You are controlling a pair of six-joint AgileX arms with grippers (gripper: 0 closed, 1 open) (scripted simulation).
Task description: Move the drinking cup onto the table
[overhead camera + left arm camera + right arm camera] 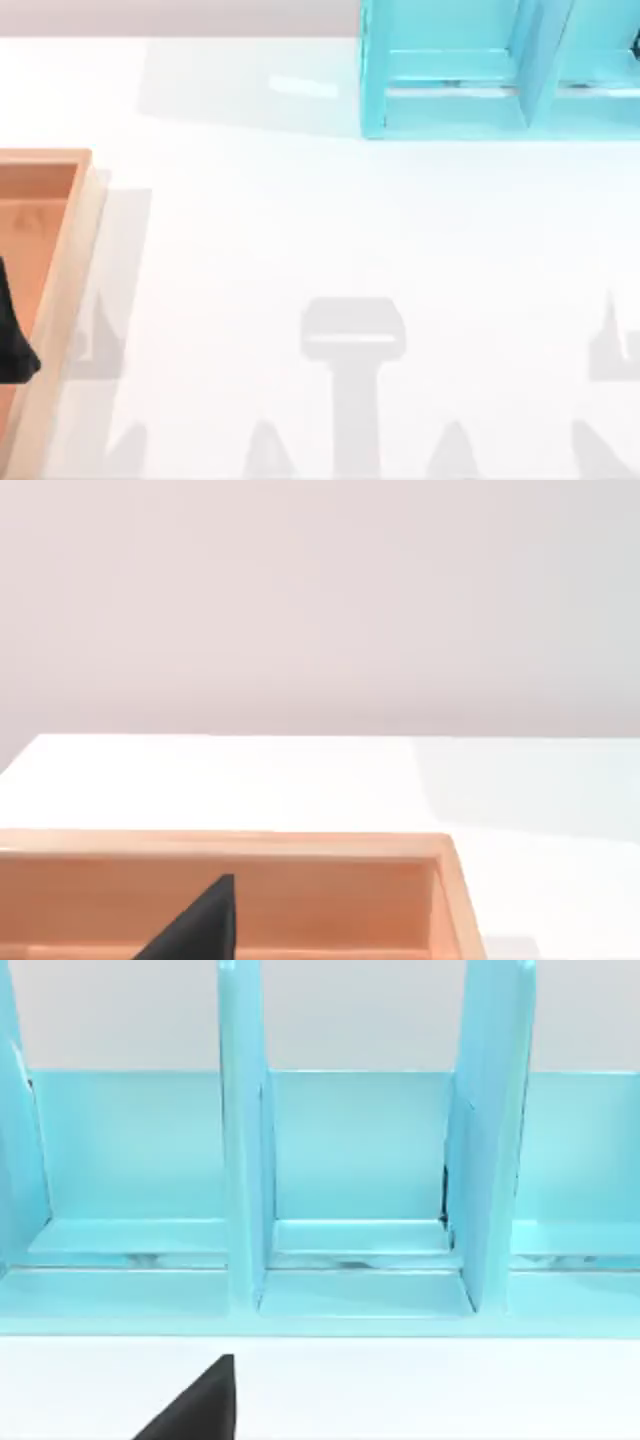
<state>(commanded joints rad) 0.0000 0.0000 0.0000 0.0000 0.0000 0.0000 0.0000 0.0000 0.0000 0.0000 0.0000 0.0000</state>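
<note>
The drinking cup is out of view. The table [300, 230] is a broad white surface that spans the top view. My left gripper [14, 345] shows as a black shape at the far left edge, over the orange-brown wooden tray [60, 270]. In the left wrist view a black part of that gripper [200, 925] sits above the tray's inside [330, 900], with the white table [300, 780] beyond. In the right wrist view a black part of my right gripper [200, 1405] hangs over the table [420, 1390], facing the light-blue shelf unit [360, 1160].
The light-blue shelf unit [500, 70] stands at the back right, its compartments divided by upright panels [245, 1140]. The tray's raised rim [75, 250] borders the left side. Grey shadows of the arms fall on the table's near half.
</note>
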